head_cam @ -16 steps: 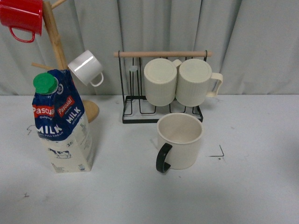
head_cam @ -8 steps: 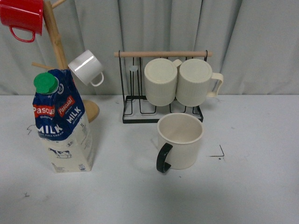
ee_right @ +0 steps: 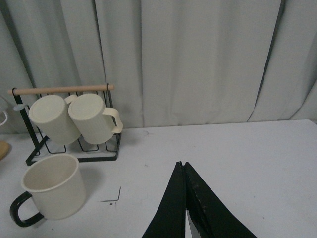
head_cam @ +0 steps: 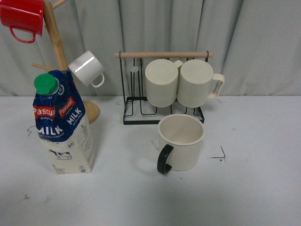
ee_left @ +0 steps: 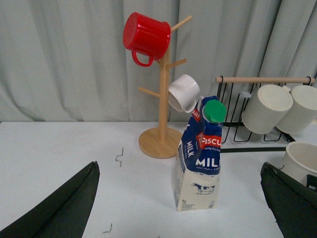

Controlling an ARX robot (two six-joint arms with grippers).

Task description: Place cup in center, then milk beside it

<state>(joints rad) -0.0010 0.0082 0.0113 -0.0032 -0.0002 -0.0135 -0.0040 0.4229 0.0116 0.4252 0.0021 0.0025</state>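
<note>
The cup (head_cam: 181, 142), a wide cream mug with a black handle, stands upright on the white table just in front of the wire rack; it also shows in the right wrist view (ee_right: 51, 193). The milk (head_cam: 62, 123), a blue and cream carton with a green cap, stands at the left near the wooden mug tree. In the left wrist view the milk (ee_left: 200, 156) sits between and beyond my wide-open left gripper (ee_left: 183, 198). My right gripper (ee_right: 182, 166) is shut and empty, over bare table to the right of the cup. No arm shows in the front view.
A black wire rack (head_cam: 162, 108) with a wooden bar holds two ribbed cream mugs (head_cam: 181, 82). The wooden mug tree (head_cam: 59, 52) at the back left carries a red mug (head_cam: 21, 19) and a small white mug (head_cam: 87, 68). A grey curtain closes the back.
</note>
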